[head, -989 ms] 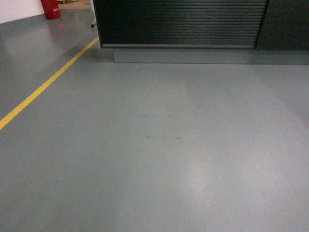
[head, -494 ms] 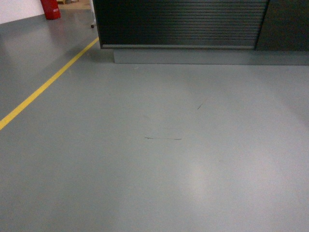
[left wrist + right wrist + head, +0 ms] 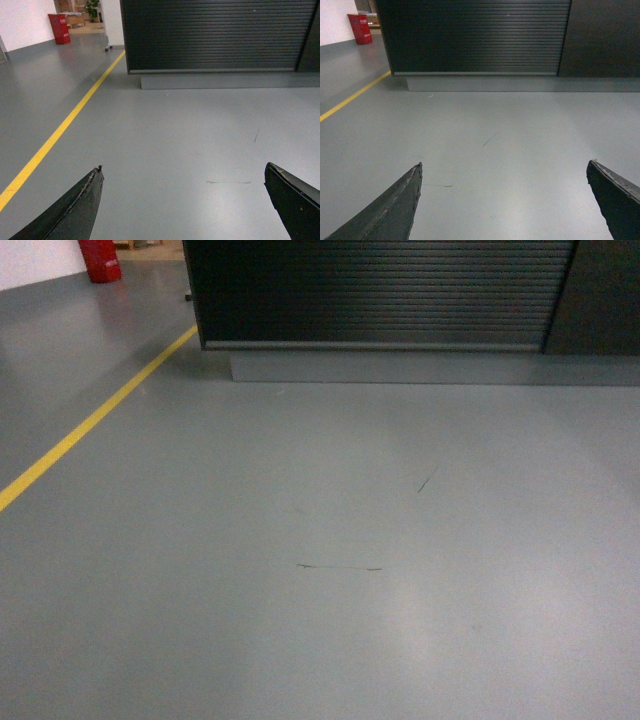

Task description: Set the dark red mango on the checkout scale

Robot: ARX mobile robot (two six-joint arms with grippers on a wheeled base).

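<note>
The checkout (image 3: 380, 290) shows only as a black, horizontally ribbed front across the top of the head view, standing on a grey plinth; its top is out of view. It also fills the back of the left wrist view, checkout (image 3: 215, 35), and the right wrist view, checkout (image 3: 480, 37). The dark red mango and the scale are out of view. My left gripper (image 3: 183, 172) hangs open over bare grey floor with nothing between its fingers. My right gripper (image 3: 504, 167) is open too, empty above the floor. Neither gripper appears in the head view.
A yellow floor line (image 3: 90, 420) runs diagonally on the left. A red bin (image 3: 100, 260) stands at the far left back. A plain black panel (image 3: 605, 295) adjoins the ribbed front on the right. Grey floor (image 3: 330, 540) with faint scuff marks lies between me and the counter.
The counter front has grown larger and the floor scuffs have slid down the head view: the base has rolled closer to the counter.
</note>
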